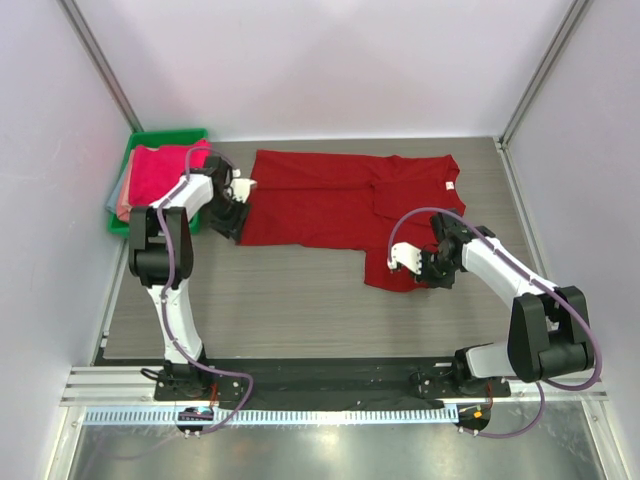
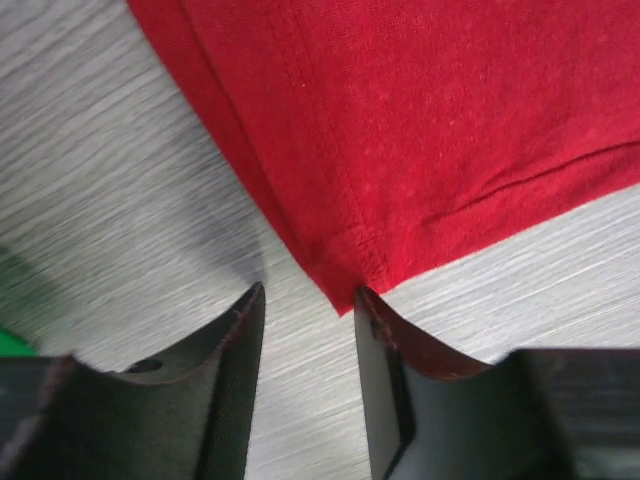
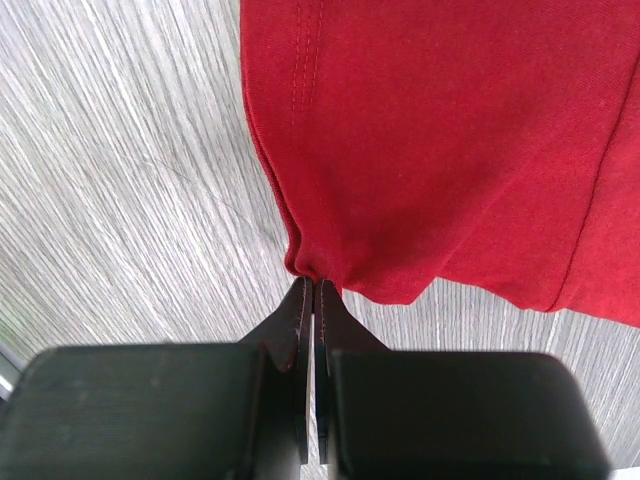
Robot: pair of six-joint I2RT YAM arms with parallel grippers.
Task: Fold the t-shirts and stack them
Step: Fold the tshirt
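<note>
A deep red t-shirt (image 1: 340, 200) lies spread across the table, with a small white label (image 1: 451, 187) at its right end. My left gripper (image 1: 233, 228) is open at the shirt's near left corner (image 2: 345, 290); its fingers (image 2: 380, 320) straddle bare table just short of the hem. My right gripper (image 1: 432, 272) is shut on the shirt's near right sleeve edge (image 3: 312, 262), which bunches at the fingertips. A bright pink shirt (image 1: 160, 172) with salmon and grey cloth under it lies in the green tray (image 1: 170, 137).
The green tray stands at the far left, close to the left arm. White walls and metal posts (image 1: 100, 60) enclose the table. Bare grey wood-grain table (image 1: 290, 300) lies between the shirt and the arm bases.
</note>
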